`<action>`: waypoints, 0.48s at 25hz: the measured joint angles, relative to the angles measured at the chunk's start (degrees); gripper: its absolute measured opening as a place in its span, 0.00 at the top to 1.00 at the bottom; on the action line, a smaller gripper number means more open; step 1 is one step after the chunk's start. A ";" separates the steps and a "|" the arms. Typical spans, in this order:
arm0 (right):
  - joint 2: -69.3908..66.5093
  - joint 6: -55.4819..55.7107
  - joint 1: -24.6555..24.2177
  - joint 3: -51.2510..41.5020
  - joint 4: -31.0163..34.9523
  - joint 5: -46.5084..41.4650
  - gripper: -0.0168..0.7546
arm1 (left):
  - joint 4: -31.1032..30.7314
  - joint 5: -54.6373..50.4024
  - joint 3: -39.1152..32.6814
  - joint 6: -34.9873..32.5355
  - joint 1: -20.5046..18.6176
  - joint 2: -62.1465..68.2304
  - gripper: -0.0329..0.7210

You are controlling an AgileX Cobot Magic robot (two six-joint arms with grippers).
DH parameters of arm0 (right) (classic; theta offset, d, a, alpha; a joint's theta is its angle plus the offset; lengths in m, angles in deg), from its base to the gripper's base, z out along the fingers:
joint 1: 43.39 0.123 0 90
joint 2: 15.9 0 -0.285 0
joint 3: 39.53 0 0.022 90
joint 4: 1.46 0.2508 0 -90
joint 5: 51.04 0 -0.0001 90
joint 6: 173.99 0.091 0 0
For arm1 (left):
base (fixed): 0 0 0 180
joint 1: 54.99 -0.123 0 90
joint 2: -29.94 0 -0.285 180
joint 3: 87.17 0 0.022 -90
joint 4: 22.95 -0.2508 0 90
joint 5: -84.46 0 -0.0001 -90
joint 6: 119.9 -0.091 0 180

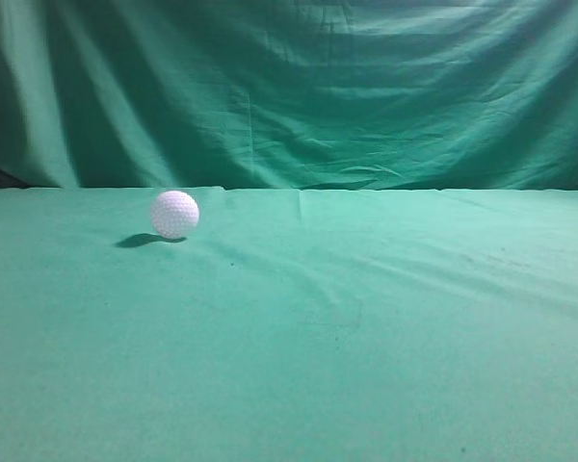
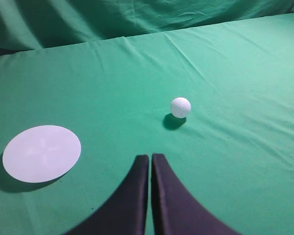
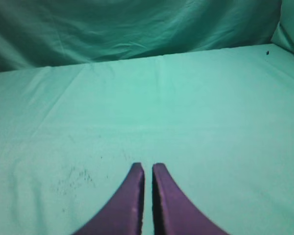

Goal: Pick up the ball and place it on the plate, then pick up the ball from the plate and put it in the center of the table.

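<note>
The ball (image 2: pixel 181 107) lies ahead of our left pincer (image 2: pixel 150 157) and a little to its right in the left wrist view, well apart from the tips and touching nothing but the cloth; that pincer is pressed together, its two dark fingers (image 2: pixel 137 186) meeting along a thin seam with nothing between them; it hangs above the bench (image 2: pixel 235 73), which is covered in light green, slightly wrinkled cloth. Outward to the left of the same pincer we see the plate (image 2: pixel 41 152), a flat pale disc lying on the cloth with a shadow at its near edge; ball and plate sit well apart, with the pincer tips roughly between them and nearer the camera.

Our right pincer (image 3: pixel 148 166) is likewise pressed together, only a narrow slit showing between its purple-dark fingers (image 3: pixel 132 196); ahead of it we see cloth marked with a few faint dark specks.

From the exterior view the ball (image 1: pixel 174 214) rests on the bench left of centre, toward the far edge, its shadow falling to its left; behind it hangs the darker green curtain (image 1: pixel 289 87).
</note>
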 joint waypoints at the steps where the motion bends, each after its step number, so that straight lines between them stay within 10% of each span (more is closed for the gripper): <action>1: 0.00 -0.10 0.00 0.00 0.00 -0.91 0.91 | 0.00 0.00 0.00 0.00 0.00 0.00 0.96; 12: 0.00 -0.88 0.00 -0.09 -0.37 -3.31 0.91 | 0.00 0.00 0.00 0.00 0.00 0.00 0.96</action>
